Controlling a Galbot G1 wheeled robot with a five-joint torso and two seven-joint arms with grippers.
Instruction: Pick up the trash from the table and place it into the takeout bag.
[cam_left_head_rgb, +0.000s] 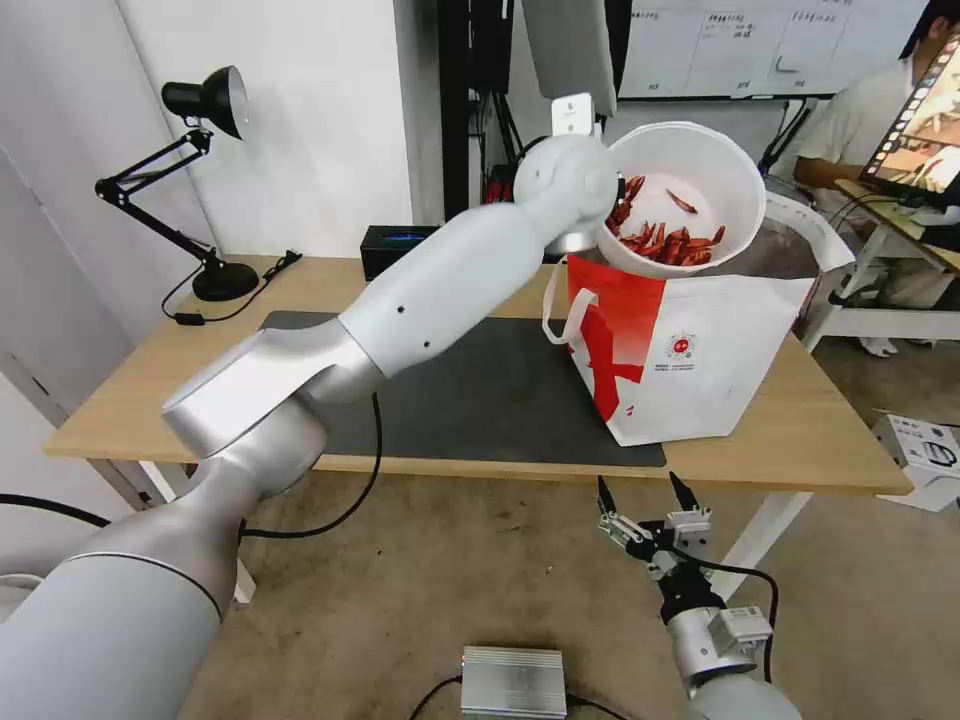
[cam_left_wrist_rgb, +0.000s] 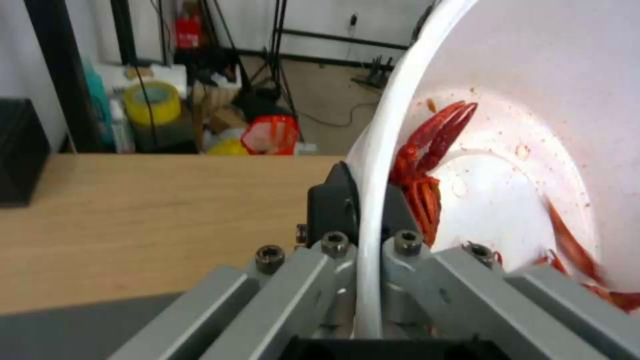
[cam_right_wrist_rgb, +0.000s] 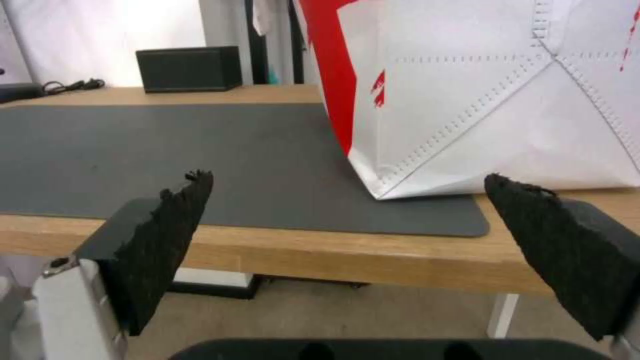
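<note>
Wooden table (cam_left_head_rgb: 130, 400), grey mat (cam_left_head_rgb: 480, 390), left fingers (cam_left_wrist_rgb: 333, 210) clamping tilted bowl (cam_left_head_rgb: 700, 190) over takeout bag (cam_left_head_rgb: 690, 360), right fingers (cam_right_wrist_rgb: 173, 235) apart.

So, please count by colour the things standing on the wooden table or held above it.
Black: 2, articulated desk lamp, small rectangular box
Dark grey: 1, flat mat
Red-and-white: 1, boxy takeout bag
White: 1, round bowl of red shells, gripped by left pincer
Total: 5

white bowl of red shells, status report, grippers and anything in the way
Left gripper shut on rim of white round bowl of red shells, tilted above the red-and-white takeout bag. Right gripper open, idle below the wooden table edge. Nothing blocking.
</note>
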